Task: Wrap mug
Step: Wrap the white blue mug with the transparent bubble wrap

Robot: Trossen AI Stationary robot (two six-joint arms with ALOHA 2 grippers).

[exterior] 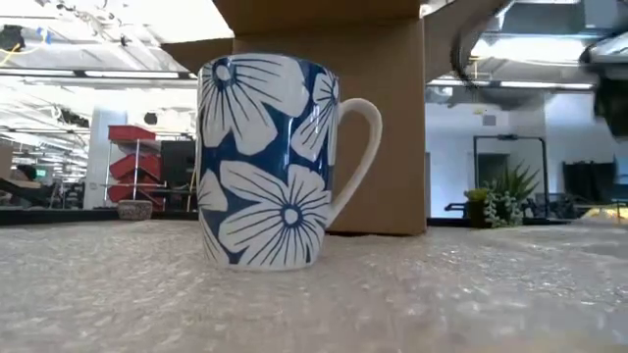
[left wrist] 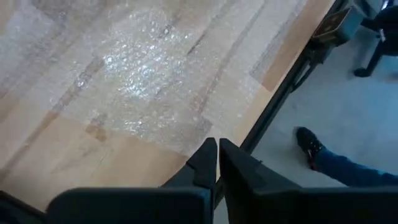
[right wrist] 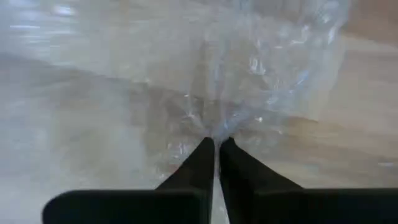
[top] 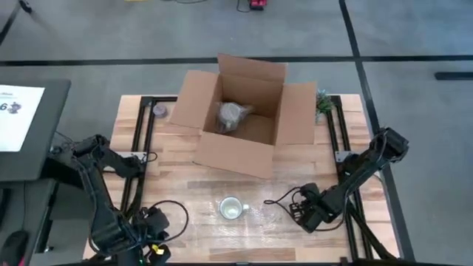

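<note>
Wooden table (top: 185, 159) in a workshop carries, largest first, an open cardboard box (top: 240, 114) holding one already wrapped bundle (top: 232, 116). Nearer the arms lies a bubble wrap sheet (top: 255, 222), soft, light, slippery. Upright on it stands the mug (top: 232, 208), blue with white flowers; judged rigid, glazed, breakable, best lifted by handle or rim. Right gripper (right wrist: 216, 144) sits at the sheet's right edge, fingers closed and pinching the film. Left gripper (left wrist: 216, 155) waits at the table's near left corner, fingers together, holding nothing.

Item count, table area

We count one floral mug (top: 232, 208), one bubble wrap sheet (top: 222, 222), one cardboard box (top: 240, 114), two grippers.
</note>
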